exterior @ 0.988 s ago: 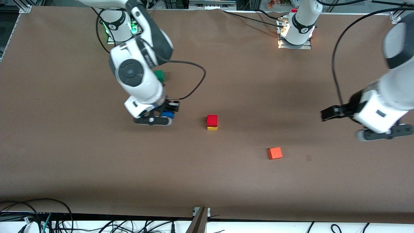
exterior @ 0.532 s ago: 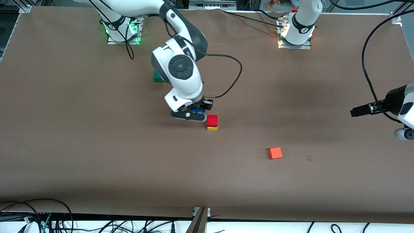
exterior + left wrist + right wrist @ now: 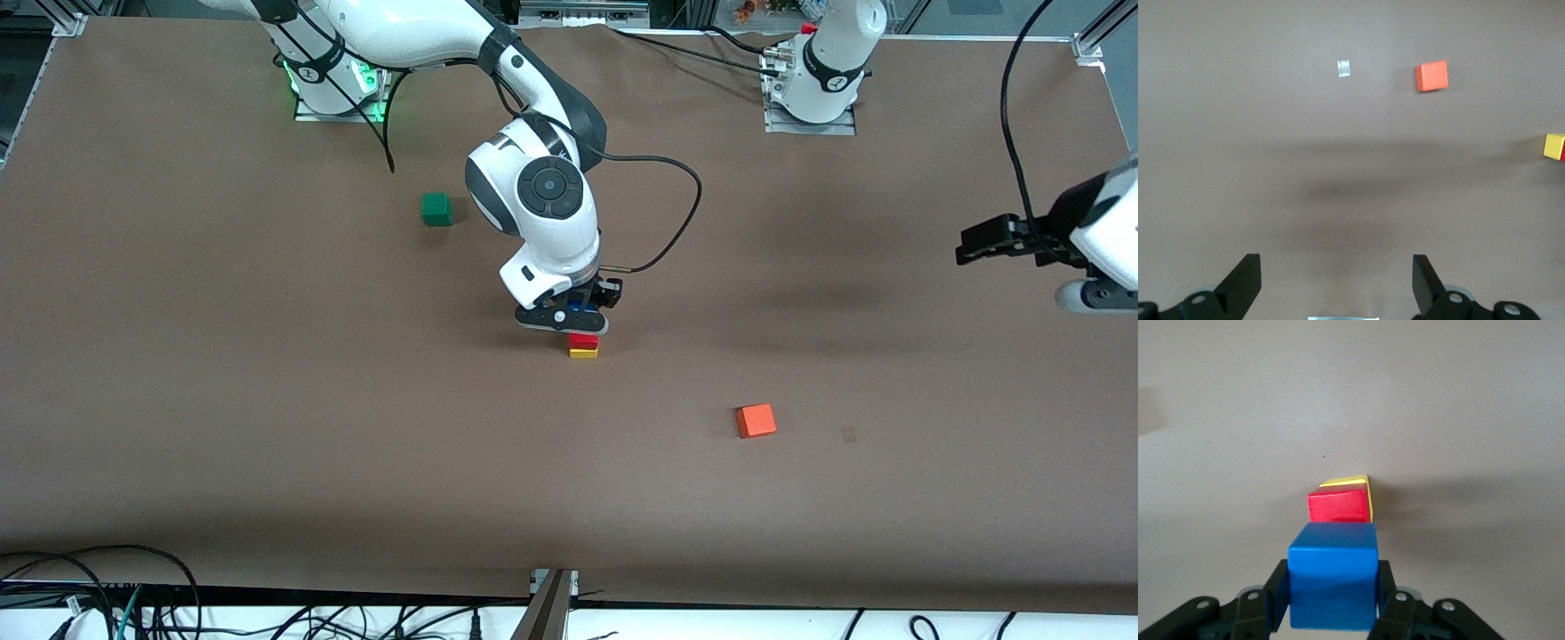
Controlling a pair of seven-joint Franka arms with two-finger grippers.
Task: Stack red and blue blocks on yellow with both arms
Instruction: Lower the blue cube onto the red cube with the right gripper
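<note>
The red block (image 3: 583, 340) sits on the yellow block (image 3: 583, 353) near the middle of the table. My right gripper (image 3: 573, 316) is shut on the blue block (image 3: 582, 308) and holds it in the air just over the red block. In the right wrist view the blue block (image 3: 1332, 577) fills the space between the fingers, with the red block (image 3: 1338, 506) and the yellow block (image 3: 1350, 482) under it. My left gripper (image 3: 978, 242) is open and empty, up in the air over the left arm's end of the table. The left wrist view shows its gripper (image 3: 1337, 280) spread wide and the yellow block (image 3: 1554, 145) at the picture's edge.
An orange cube (image 3: 756, 420) lies nearer to the front camera than the stack, toward the left arm's end; it also shows in the left wrist view (image 3: 1431, 75). A green cube (image 3: 436, 209) lies farther from the camera, toward the right arm's end. Cables trail along the table's front edge.
My right gripper has carried the blue block from the right arm's side to over the red-on-yellow stack. My left arm has drawn away toward its end of the table and risen.
</note>
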